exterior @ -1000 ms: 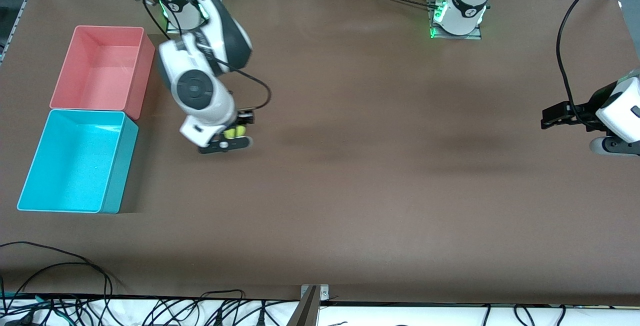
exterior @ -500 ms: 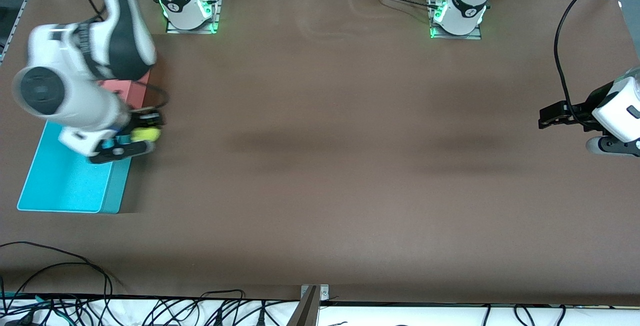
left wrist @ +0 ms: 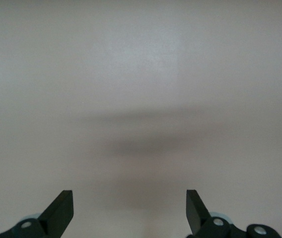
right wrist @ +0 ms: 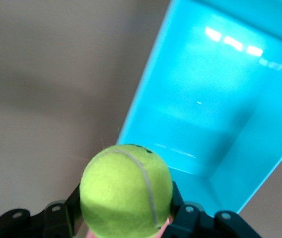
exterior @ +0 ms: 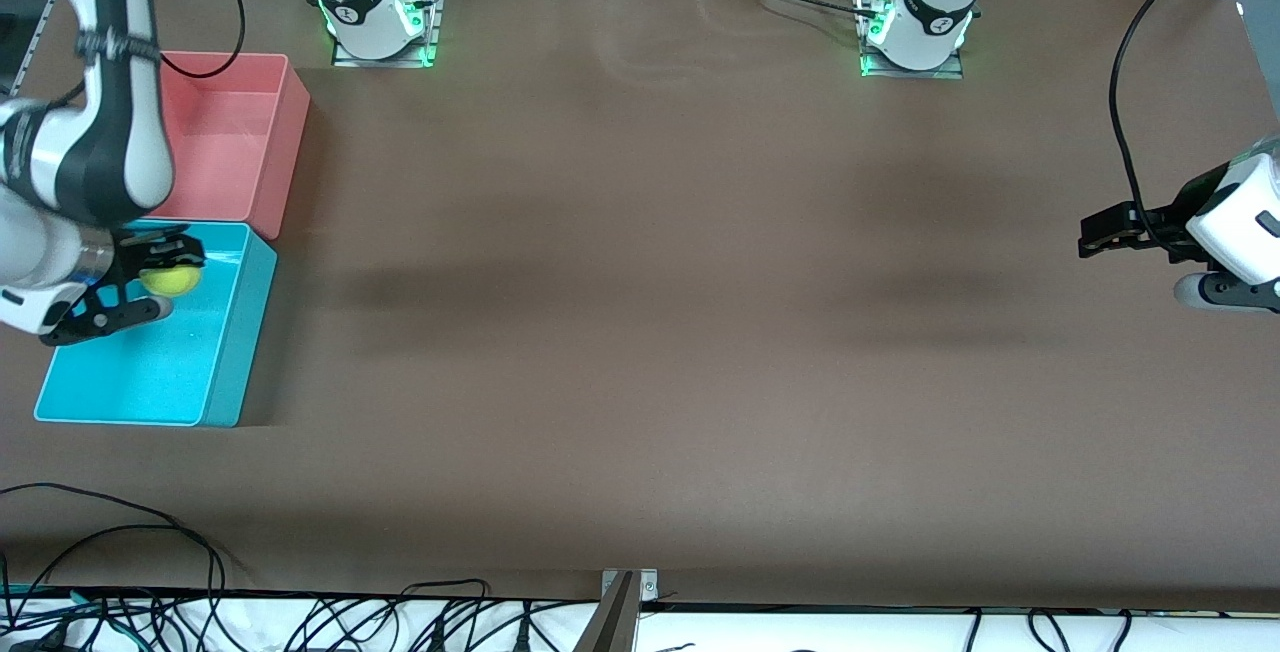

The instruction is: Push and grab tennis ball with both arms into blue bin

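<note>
You see a brown table (exterior: 700, 332) with soft shadows across it, and black cables (exterior: 300, 622) tangled along its near edge.

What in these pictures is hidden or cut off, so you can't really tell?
- Front view: the right arm covers part of the cyan-blue plastic bin and pink plastic bin.
- Front view: the left arm's black pincer is too small to judge.
- Right wrist view: the fuzzy yellow-green tennis ball hides the right pincer; the edge crops it.

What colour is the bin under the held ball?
Cyan-blue; the blue bin shows best in the right wrist view, below the tennis ball.
</note>
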{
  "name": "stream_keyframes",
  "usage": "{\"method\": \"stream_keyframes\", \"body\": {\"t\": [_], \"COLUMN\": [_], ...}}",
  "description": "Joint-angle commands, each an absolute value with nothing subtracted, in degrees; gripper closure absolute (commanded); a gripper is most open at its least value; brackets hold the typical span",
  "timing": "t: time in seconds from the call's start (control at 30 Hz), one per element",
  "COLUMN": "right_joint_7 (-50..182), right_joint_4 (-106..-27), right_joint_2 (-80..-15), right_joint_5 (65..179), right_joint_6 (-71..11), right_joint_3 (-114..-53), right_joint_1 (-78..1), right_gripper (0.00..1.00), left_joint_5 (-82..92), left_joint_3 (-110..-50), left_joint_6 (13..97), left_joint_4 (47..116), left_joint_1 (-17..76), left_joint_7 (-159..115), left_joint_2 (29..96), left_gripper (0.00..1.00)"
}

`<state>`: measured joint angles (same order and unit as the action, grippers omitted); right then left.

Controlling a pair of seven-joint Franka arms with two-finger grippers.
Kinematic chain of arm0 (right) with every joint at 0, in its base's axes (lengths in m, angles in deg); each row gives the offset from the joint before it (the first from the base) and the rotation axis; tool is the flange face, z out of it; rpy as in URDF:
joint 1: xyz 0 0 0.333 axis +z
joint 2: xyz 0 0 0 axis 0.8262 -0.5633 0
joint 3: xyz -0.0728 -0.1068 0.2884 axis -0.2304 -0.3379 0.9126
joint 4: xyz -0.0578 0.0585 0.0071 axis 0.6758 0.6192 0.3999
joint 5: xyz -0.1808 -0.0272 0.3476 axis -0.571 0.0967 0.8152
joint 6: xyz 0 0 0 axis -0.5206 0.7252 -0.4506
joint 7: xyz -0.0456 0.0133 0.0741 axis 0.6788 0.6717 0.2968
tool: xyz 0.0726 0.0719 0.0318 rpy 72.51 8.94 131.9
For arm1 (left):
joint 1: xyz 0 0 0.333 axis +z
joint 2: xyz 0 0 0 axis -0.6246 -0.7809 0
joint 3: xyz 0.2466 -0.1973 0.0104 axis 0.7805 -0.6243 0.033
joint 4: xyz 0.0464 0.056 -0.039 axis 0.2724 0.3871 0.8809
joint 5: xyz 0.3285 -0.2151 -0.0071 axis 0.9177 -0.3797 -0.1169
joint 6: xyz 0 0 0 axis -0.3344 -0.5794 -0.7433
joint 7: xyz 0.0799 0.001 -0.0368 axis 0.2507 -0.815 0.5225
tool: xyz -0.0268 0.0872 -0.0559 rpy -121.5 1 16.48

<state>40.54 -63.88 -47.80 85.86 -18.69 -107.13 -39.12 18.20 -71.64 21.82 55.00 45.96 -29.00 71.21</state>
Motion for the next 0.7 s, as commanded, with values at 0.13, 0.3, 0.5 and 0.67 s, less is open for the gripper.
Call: {"method": "stream_keyframes", "body": {"t": [0.13,0.3,0.5,0.67], "right_joint_7": [31.93,28.58,26.30,23.58], "right_joint_4": [-63.94,-63.94,-63.86,-63.68], "right_joint_2": [-55.51,-59.03,-62.19,-64.48], "right_joint_5": [93.49,97.72,100.18,103.43], "right_joint_6": [-22.64,-23.35,-23.35,-23.44], "right_joint_3": [-106.73,-106.73,-106.65,-106.56], "right_joint_1": [-45.42,-47.36,-49.12,-50.88], "right_gripper": [0.72,0.72,0.71,0.71], "left_joint_5": [17.56,17.47,17.38,17.38], "left_joint_3": [-71.39,-71.48,-71.48,-71.22], "left_joint_6": [21.11,21.02,21.02,21.02], "left_joint_4": [54.56,54.65,54.82,55.79], "left_joint_1": [46.30,46.30,46.30,45.69], "left_joint_7": [-28.95,-28.95,-28.87,-28.95], "left_joint_2": [72.11,72.20,72.37,73.43], "left_gripper": [0.00,0.00,0.00,0.00]}}
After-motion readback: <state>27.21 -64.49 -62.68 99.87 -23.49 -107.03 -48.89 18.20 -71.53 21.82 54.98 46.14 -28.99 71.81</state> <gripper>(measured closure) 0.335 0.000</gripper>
